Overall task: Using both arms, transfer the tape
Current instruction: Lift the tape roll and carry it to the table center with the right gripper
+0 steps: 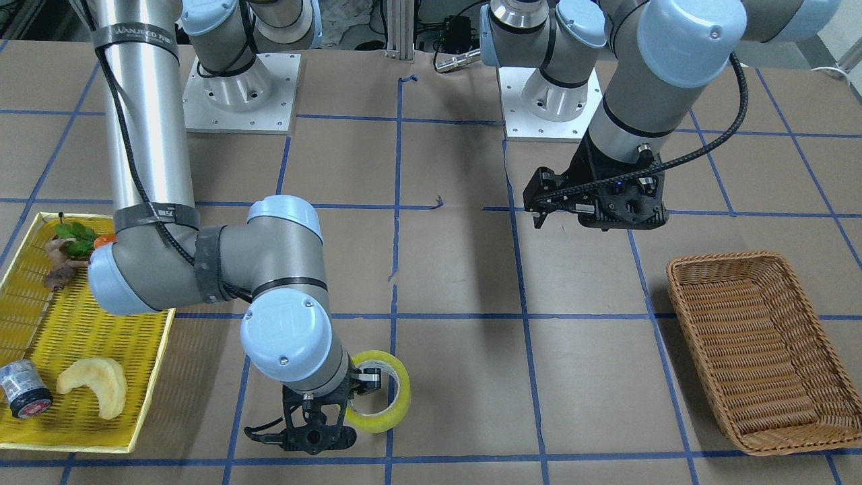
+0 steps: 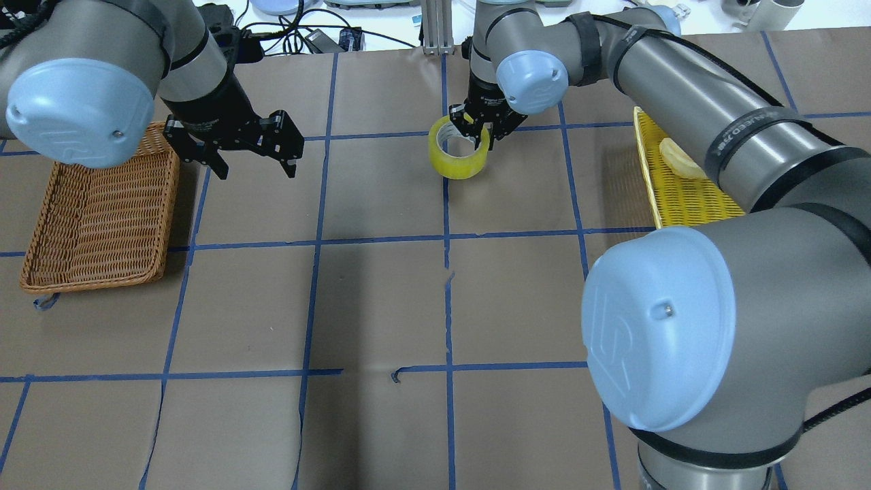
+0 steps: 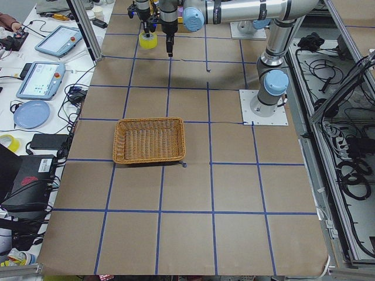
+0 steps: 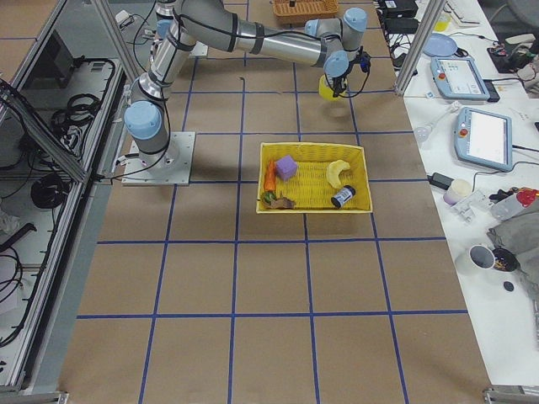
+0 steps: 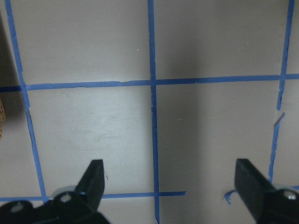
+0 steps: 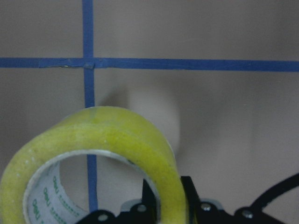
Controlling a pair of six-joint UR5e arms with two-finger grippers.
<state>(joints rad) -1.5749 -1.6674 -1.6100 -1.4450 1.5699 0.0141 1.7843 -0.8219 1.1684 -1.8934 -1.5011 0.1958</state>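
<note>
The translucent yellow tape ring (image 2: 459, 162), probably light and stiff, is clamped by its wall in the black right gripper (image 2: 477, 138); the black left gripper (image 2: 257, 169) is spread, empty.

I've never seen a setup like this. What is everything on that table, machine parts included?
table: 1, brown with a blue grid, under everything
tape roll: 1, translucent yellow, held in the right claw
wicker basket: 1, tan, on the robot's left side
tray: 1, yellow mesh, on the robot's right side
crescent piece: 1, pale yellow, in the tray
small cylinder: 1, grey with a red-and-black end, in the tray
cube: 1, purple, in the tray
carrot-like piece: 1, orange, in the tray
knobbly piece: 1, brown, in the tray
left arm, right arm: 2, silver-grey with light blue caps
right claw: 1, black, shut on the roll's wall
left claw: 1, black, open, beside the basket
</note>
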